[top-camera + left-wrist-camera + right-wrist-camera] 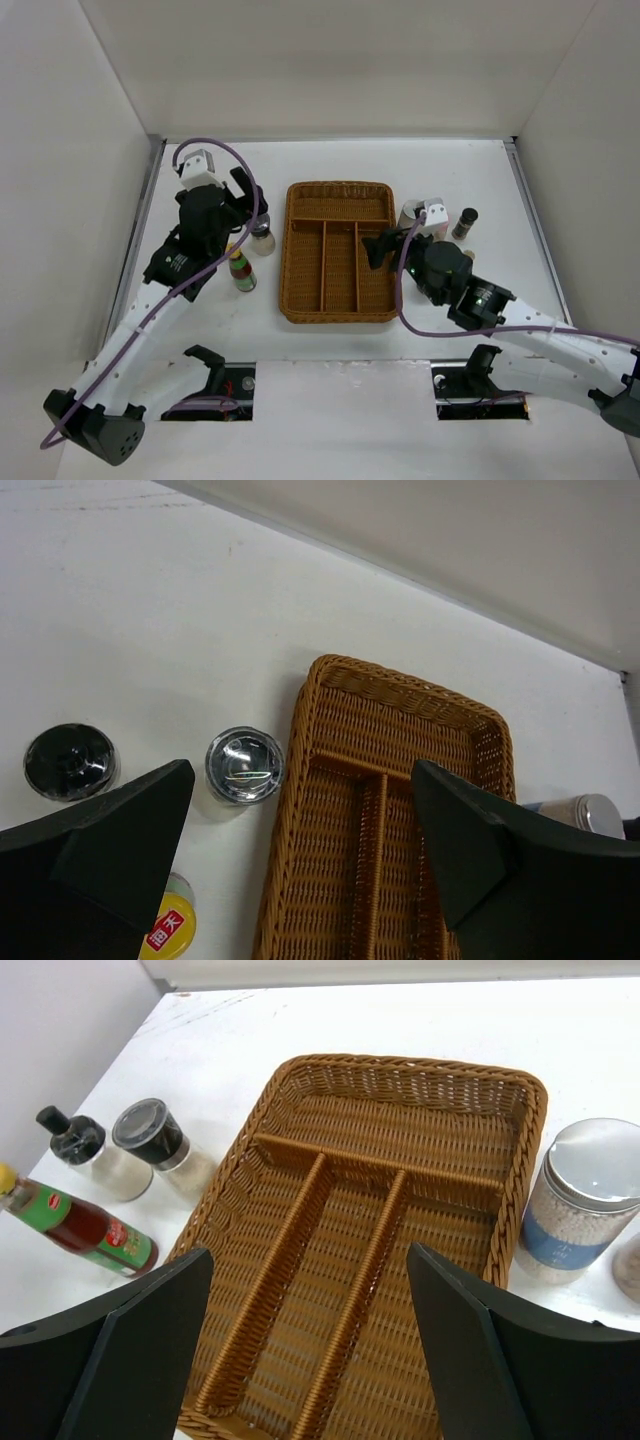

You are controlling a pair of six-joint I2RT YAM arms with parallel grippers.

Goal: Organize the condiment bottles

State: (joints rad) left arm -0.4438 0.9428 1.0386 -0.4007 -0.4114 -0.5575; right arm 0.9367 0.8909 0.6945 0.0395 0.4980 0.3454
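Observation:
The wicker tray point(335, 300) lies empty mid-table. Left of it stand a green-red bottle with a yellow cap point(241, 270) and a clear shaker point(262, 239). My left gripper point(243, 198) hangs open above them, holding nothing. In the left wrist view point(302, 780) it sits over the tray's left rim, with a black-lidded bottle point(70, 761), a shiny-lidded shaker point(245, 765) and the yellow cap point(168, 932) below. My right gripper point(378, 247) is open and empty over the tray's right side point(308, 1255). A white jar with a blue band point(583, 1203) stands right of the tray.
A small dark shaker point(464, 222) stands at the far right, beyond the banded jar point(410, 213). The right wrist view shows the green-red bottle point(85, 1230), a black-lidded shaker point(157, 1141) and a black-capped bottle point(86, 1152) left of the tray point(300, 1290). White walls enclose the table.

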